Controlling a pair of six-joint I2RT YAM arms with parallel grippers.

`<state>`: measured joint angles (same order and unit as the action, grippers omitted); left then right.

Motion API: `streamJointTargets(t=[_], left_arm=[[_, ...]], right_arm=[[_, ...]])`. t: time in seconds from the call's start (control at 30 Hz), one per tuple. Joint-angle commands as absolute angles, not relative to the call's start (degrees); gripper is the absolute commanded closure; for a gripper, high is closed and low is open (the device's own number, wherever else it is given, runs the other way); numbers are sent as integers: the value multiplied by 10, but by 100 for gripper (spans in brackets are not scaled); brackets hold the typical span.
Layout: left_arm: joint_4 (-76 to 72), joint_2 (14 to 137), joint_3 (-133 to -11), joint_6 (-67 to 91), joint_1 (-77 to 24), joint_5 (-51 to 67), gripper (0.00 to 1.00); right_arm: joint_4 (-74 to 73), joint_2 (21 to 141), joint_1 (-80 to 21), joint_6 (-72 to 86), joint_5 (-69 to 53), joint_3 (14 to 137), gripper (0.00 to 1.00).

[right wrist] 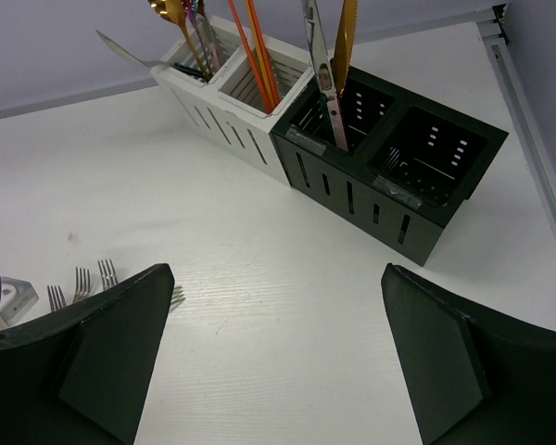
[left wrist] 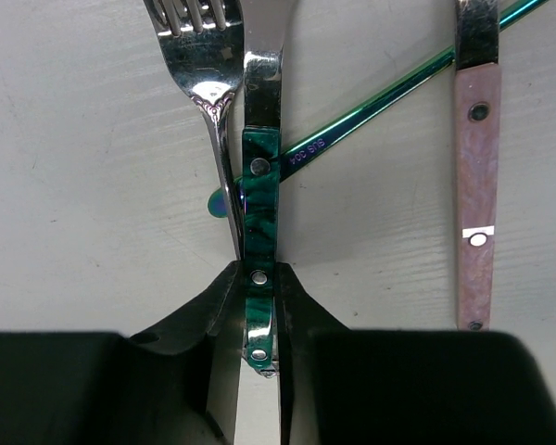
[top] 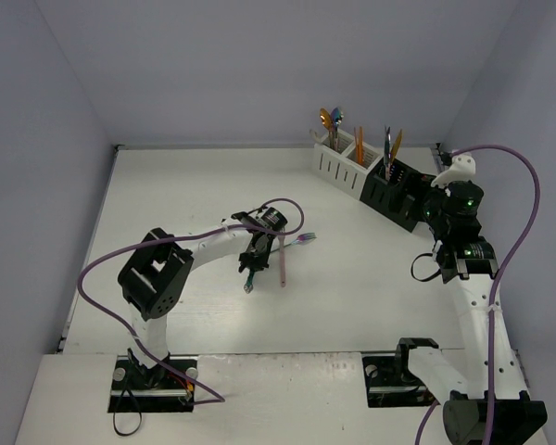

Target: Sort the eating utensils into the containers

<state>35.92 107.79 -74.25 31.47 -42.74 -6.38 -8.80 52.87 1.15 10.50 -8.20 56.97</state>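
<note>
White tabletop [top: 167, 204] runs from the near edge at 6 o'clock to pale walls [top: 37, 139] that close its left, far and right sides.

Just left of centre, the left gripper [left wrist: 259, 295] is clenched on a green-handled utensil [left wrist: 259, 204]. One finger presses each side of the riveted handle, which lies flat on the surface. A silver fork [left wrist: 196, 46] lies touching the handle's left side. An iridescent blue-green utensil [left wrist: 389, 93] crosses beneath it at a slant, and a pink-handled utensil [left wrist: 477, 176] lies apart to the right. Bare surface surrounds this cluster.

Toward 2 o'clock, the right gripper [right wrist: 276, 278] hovers with its jaws spread wide, grasping nothing, near the black caddy [right wrist: 352, 195]. The white caddy [right wrist: 232, 130] is joined to the black one and reaches toward the far edge at 1 o'clock.

Spoons [right wrist: 171, 19] and copper-orange pieces [right wrist: 255, 56] stand in the white caddy. A silver piece [right wrist: 320, 65] and a gold piece [right wrist: 345, 37] stand in the black caddy's adjoining compartment.
</note>
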Motion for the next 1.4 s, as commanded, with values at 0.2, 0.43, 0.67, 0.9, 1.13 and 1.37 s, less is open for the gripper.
streamJointTargets(t=[0.2, 0.43, 0.67, 0.9, 1.13, 1.37], left_arm=[[380, 973, -775, 297, -430, -82, 100], [347, 901, -789, 240, -449, -68, 100], [222, 811, -760, 166, -500, -39, 100], [111, 743, -714, 153, -527, -11, 100], [113, 756, -729, 144, -547, -5, 100], [124, 771, -739, 149, -549, -14, 100]], right_arm=[[-63, 540, 5, 128, -193, 597, 7], [-62, 585, -40, 179, -299, 630, 7], [-56, 656, -162, 204, -284, 678, 9], [-45, 699, -201, 218, -271, 699, 13], [-25, 714, -228, 212, -254, 710, 21], [-18, 716, -244, 203, -243, 719, 32]])
